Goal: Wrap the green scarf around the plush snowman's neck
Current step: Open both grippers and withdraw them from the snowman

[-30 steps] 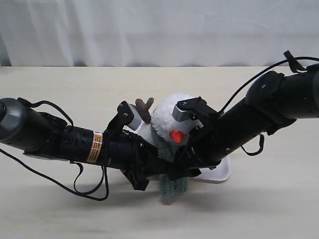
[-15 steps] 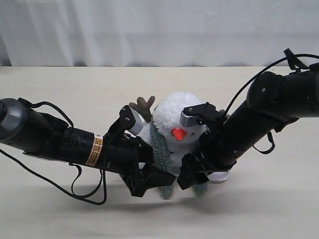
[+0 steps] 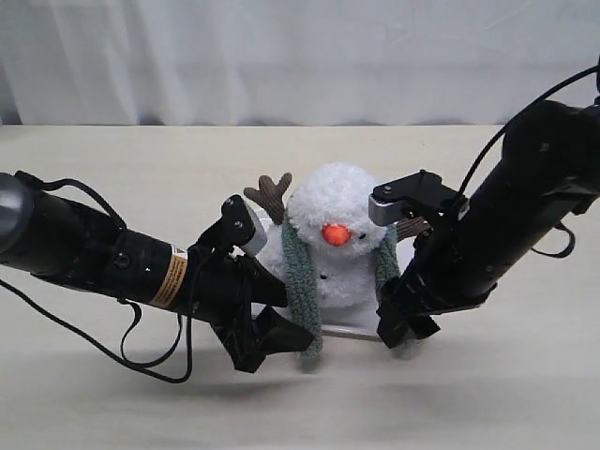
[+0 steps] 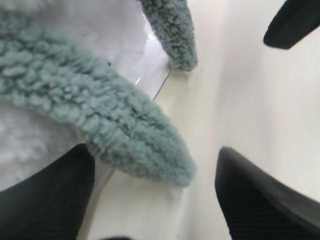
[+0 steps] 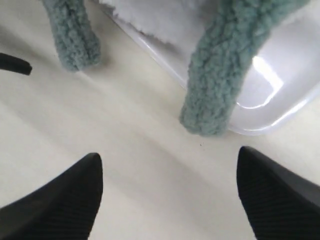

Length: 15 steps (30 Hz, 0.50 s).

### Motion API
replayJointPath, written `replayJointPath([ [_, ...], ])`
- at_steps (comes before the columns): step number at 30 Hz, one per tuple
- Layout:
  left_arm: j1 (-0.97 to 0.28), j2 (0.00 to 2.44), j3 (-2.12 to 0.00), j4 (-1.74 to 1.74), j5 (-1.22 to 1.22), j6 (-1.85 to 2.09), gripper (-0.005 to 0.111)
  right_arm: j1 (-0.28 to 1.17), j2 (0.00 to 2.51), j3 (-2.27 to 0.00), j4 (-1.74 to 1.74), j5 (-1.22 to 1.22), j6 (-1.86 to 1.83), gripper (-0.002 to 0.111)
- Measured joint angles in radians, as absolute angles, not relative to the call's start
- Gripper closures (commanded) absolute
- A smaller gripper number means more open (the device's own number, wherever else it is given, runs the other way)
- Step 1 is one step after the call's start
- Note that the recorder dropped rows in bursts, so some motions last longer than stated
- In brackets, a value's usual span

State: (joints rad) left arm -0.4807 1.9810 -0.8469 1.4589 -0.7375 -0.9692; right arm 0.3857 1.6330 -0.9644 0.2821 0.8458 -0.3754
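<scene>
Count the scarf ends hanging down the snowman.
2. One end of the green scarf hangs down the plush snowman on the left arm's side, the other on the right arm's side; none seems hidden.

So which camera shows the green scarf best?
The exterior view: the green scarf lies draped over the neck of the plush snowman, both ends down its front. Each wrist view shows the two fuzzy ends, close up.

Your exterior camera faced the plush snowman (image 3: 330,199) head-on from slightly above, at mid range. Both wrist cameras looked down, very close, at the table (image 4: 240,100). Each caught both hanging ends of the green scarf (image 4: 100,125) and the white tray (image 5: 277,102).
</scene>
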Motion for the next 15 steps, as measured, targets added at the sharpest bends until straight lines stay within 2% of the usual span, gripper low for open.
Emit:
replayJointPath([
  [5, -0.481, 1.977, -0.847, 1.47, -0.736, -0.986, 0.042, 0.386, 1.601, -0.964, 0.258, 0.89, -0.342, 0.039],
  [7, -0.481, 1.965, -0.847, 1.477, -0.714, -1.002, 0.042, 0.386, 1.583, -0.964, 0.257, 0.893, -0.329, 0.043],
  [12, -0.481, 1.886, -0.847, 1.598, -0.592, -1.148, 0.042, 0.386, 1.513, -0.964, 0.257, 0.889, -0.321, 0.06],
  [15, -0.481, 1.835, -0.847, 1.699, -0.565, -1.251, 0.043, 0.386, 1.457, -0.964, 0.257, 0.867, -0.321, 0.075],
])
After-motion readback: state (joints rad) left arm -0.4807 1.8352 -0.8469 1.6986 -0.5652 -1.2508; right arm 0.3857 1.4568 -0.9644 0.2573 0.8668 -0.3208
